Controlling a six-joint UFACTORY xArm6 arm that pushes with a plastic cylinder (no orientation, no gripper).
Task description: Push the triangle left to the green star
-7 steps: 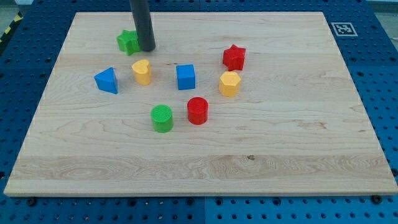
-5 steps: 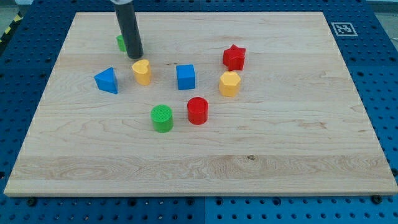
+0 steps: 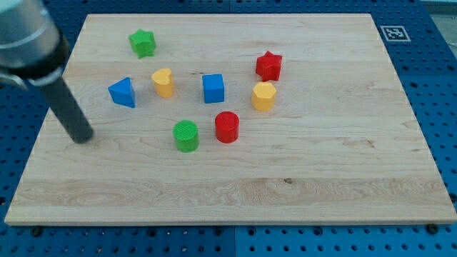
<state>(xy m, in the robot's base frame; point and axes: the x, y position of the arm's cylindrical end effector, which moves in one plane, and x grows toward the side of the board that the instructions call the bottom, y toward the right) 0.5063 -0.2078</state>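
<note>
The blue triangle (image 3: 123,93) lies on the wooden board at the view's left of centre. The green star (image 3: 143,43) lies near the board's top left, above and slightly right of the triangle. My tip (image 3: 83,137) rests on the board below and to the left of the triangle, apart from it by about a block's width. The dark rod slants up to the view's top left corner. My tip touches no block.
A yellow heart (image 3: 163,82) lies just right of the triangle. A blue cube (image 3: 213,88), red star (image 3: 268,66), yellow hexagon (image 3: 263,96), red cylinder (image 3: 226,127) and green cylinder (image 3: 186,135) lie around the middle. A marker tag (image 3: 393,33) sits at the board's top right.
My tip has moved from beside the green star down and to the left, past the triangle. The green star now sits slightly further up and left than at first.
</note>
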